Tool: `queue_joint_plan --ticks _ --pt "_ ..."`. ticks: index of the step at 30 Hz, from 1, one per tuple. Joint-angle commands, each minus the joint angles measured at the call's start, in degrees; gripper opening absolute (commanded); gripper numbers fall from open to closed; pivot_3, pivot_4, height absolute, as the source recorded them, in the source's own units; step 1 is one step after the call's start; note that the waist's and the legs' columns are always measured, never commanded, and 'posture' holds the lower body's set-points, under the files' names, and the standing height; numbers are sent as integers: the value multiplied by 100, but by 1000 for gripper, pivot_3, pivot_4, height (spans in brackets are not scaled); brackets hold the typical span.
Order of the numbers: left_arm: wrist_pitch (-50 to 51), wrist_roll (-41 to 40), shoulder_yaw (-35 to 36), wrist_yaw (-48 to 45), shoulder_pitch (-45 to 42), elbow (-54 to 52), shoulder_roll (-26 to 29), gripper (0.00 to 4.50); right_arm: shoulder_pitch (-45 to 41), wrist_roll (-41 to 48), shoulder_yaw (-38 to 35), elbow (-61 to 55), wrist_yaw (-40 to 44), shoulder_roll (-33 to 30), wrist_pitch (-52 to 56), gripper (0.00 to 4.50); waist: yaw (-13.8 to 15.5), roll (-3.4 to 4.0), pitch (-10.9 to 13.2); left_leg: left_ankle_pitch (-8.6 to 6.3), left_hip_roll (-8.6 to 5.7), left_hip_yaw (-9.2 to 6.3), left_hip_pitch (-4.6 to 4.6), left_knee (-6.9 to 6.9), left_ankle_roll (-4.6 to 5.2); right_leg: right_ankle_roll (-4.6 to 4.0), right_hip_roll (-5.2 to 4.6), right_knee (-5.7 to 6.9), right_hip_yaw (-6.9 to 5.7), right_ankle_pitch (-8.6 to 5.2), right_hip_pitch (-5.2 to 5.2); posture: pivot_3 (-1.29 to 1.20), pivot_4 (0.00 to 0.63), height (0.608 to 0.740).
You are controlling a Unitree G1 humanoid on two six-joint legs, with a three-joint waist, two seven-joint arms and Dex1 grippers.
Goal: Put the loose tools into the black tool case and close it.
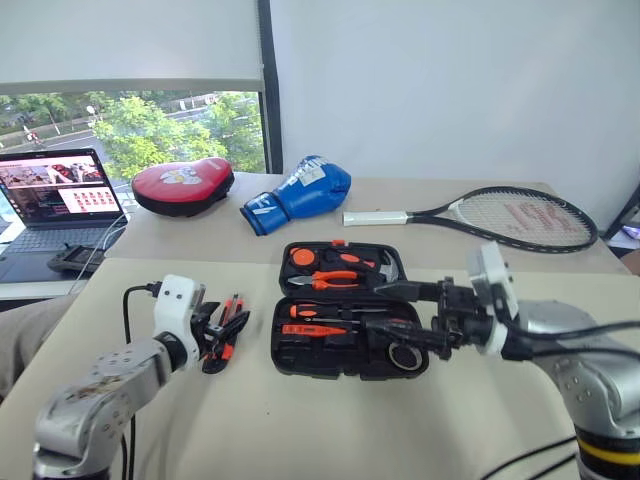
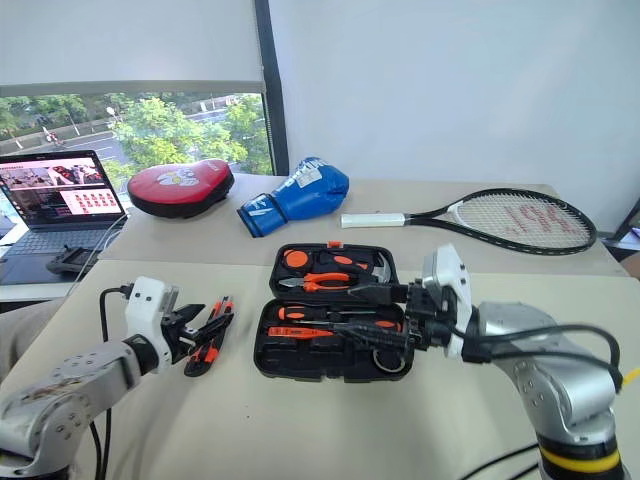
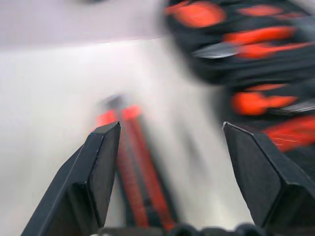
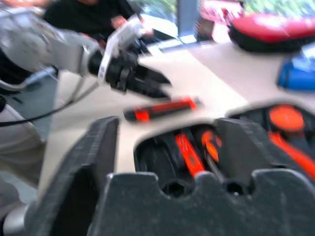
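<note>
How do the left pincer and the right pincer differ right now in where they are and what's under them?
The left pincer is low over the table beside the case, at the loose black-and-orange tool. The right pincer hangs above the open black tool case, over tools already seated there. The left pincer points forward and toward the robot's right; the right pincer points across toward the robot's left. Both stand open and hold nothing.

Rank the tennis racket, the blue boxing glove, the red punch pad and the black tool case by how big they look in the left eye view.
1. tennis racket
2. black tool case
3. red punch pad and blue boxing glove: too alike to rank.
</note>
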Motion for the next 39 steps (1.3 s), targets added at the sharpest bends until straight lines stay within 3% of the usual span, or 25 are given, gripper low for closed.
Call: queue_joint_plan --ticks 1,6,9,11,13,15,18,22,24,29,39 --pt "711 170 -55 463 -148 -296 -60 3577 207 183 -547 -361 30 -324 -232 4492 -33 0 0 1 1 1 1 -1 -3 0 2 0 0 0 -2 0 150 740" --pt "1066 469 -200 690 -110 -65 -205 3577 525 136 -730 -452 0 -578 -415 4492 -50 -1 1 9 14 -2 8 -7 -15 -6 19 2 1 -2 4 0 150 740" --pt "1011 569 -141 620 -92 47 -284 2917 679 171 -811 -534 -85 -641 -476 4500 -52 -1 1 9 15 -1 11 -6 -15 -10 16 3 4 -1 5 0 150 740" --pt "901 627 -146 511 -66 85 -256 2169 754 201 -841 -583 -144 -664 -491 4500 -47 -1 1 9 16 -1 11 -6 -14 -10 0 2 6 -1 5 0 150 740" --pt "307 545 -33 107 -72 105 -246 1722 859 248 -886 -668 -241 -660 -483 4500 -42 -1 1 9 16 -2 11 -6 -14 -10 -3 2 5 -1 5 0 150 740" --pt "-343 207 90 -650 -183 10 -207 1723 966 274 -931 -746 -332 -638 -495 4500 -29 -3 2 9 17 -2 8 -6 -15 -11 -8 1 6 -1 2 0 150 740" --pt "-752 -578 -92 -2723 -620 32 598 1723 1235 316 -1068 -918 -418 -646 -532 4500 16 -10 6 9 19 -5 -4 -2 -16 -17 -12 -1 6 -2 -4 0 150 740" --pt "-1989 81 -1433 -4991 -1322 789 1759 1723 1567 292 -1241 -1070 -477 -709 -587 4500 43 6 3 12 14 5 0 -6 -20 -31 13 -1 -7 -8 -5 0 150 740" --pt "-2656 618 -2272 -5738 -1955 1367 1817 1723 1814 293 -1417 -1159 -462 -776 -571 4500 68 14 1 9 8 17 7 -7 -13 -31 13 -4 0 -9 1 0 150 740" --pt "-3812 1927 -3820 -6500 -3031 2626 1293 1723 2636 452 -2155 -1460 -317 -895 -526 4500 118 4 6 7 -4 23 -1 3 29 -29 25 -11 0 -8 9 0 150 740" --pt "-4648 2918 -4359 -6735 -3190 3585 844 1723 3598 737 -3007 -1833 -436 -826 -591 4500 30 -5 11 -24 1 20 -4 14 86 -1 21 -8 6 -7 9 0 150 740"
